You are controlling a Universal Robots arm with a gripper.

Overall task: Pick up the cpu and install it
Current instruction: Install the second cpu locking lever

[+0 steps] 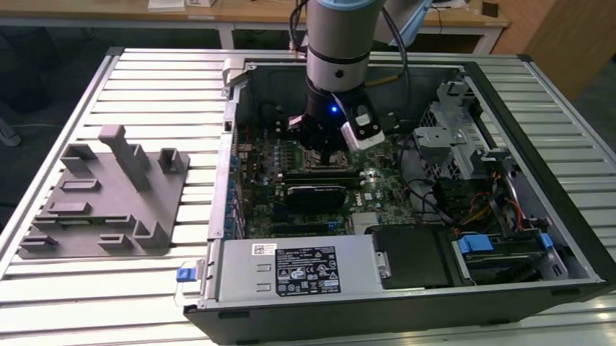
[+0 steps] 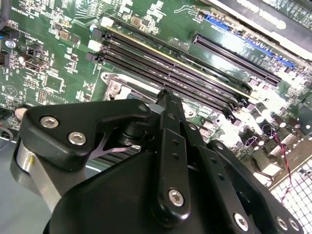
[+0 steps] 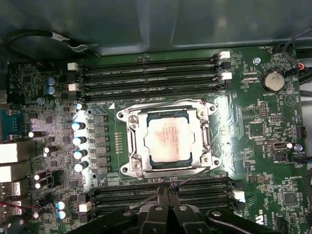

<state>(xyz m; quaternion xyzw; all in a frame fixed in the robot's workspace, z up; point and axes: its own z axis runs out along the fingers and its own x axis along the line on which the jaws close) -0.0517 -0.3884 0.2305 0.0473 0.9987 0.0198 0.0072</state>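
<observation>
Hovering with gripper (image 3: 168,204) fingers pressed together, empty, above the motherboard (image 3: 263,126), cpu (image 3: 168,139) seated in socket at 12 o'clock.

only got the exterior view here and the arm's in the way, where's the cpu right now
Observer: In the first wrist view the cpu lies flat in the socket, silver top up.
Operator: is the claw on it
Observer: No. The claw is apart from it, over the memory slots beside the socket.
Operator: socket clamped down
Observer: A metal frame rings the cpu. I cannot tell whether it is latched.
</observation>
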